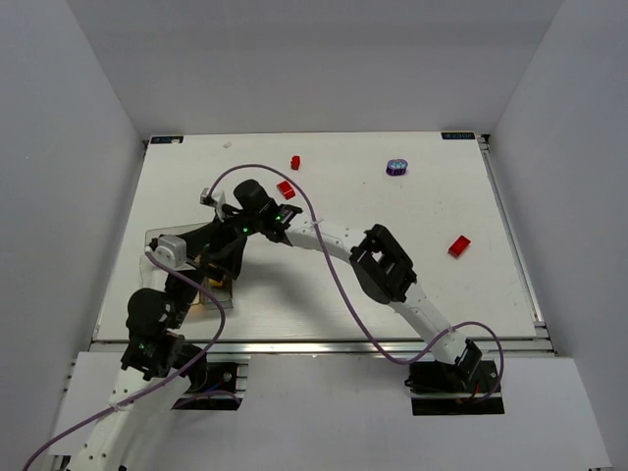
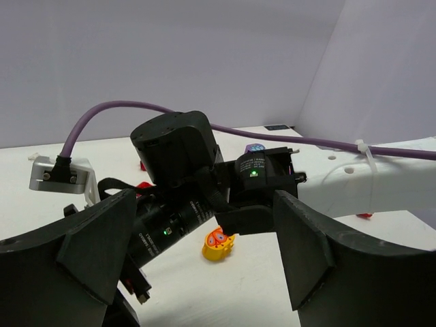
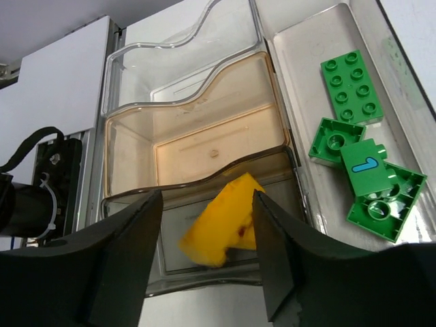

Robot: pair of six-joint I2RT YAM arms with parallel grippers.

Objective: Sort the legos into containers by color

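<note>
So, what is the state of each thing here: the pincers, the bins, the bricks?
Left pincer: open, holds nothing.
Right pincer: open, over the near bin.
Yellow brick: tilted, in the near bin, clear of one finger.
Tan bin: empty.
Far bin: empty.
Long bin: holds four green bricks.
Red bricks: three, loose on the table.
Yellow round piece: loose on the table.
Purple piece: loose on the table.

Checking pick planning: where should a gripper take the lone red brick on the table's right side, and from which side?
From straight above. The red brick lies flat and askew on the table, nothing close beside it, so likely turn the wrist to its angle and pinch the two long flat sides across the shorter width.
</note>
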